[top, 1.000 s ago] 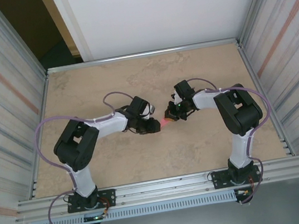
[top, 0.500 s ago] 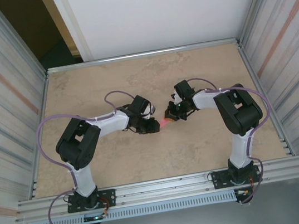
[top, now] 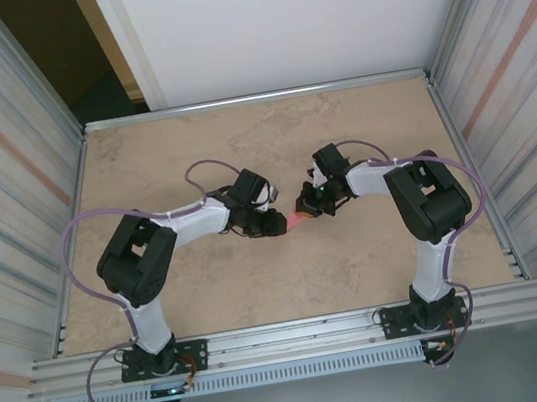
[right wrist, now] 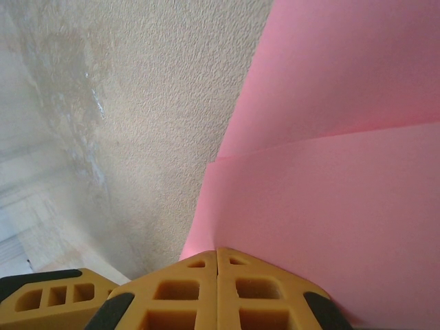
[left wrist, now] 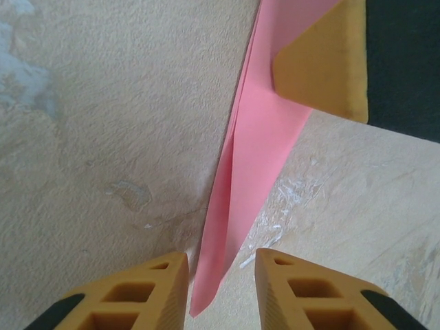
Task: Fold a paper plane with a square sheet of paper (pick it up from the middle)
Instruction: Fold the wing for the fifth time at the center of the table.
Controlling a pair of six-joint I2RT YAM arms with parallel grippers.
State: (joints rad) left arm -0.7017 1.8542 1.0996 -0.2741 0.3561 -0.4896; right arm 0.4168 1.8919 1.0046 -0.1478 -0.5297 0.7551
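The pink paper plane [left wrist: 256,137] is a folded sheet that tapers to a narrow point, and it lies on the table. My right gripper [right wrist: 217,256] is shut on its wide end, where folded layers [right wrist: 330,172] show. The pointed tip reaches between the fingers of my left gripper [left wrist: 221,265], which is open with a gap on each side of the paper. One right finger [left wrist: 323,62] shows in the left wrist view, pressed on the paper. From above, left gripper [top: 277,222] and right gripper [top: 306,205] face each other mid-table with the paper [top: 295,218] between them.
The beige table [top: 268,130] is walled by corrugated panels on the left [top: 6,200] and right [top: 517,103], with a metal rail [top: 299,336] along the near edge. Purple cables loop from both arms.
The left arm swayed slightly and came back. The paper and the right gripper stay where they were.
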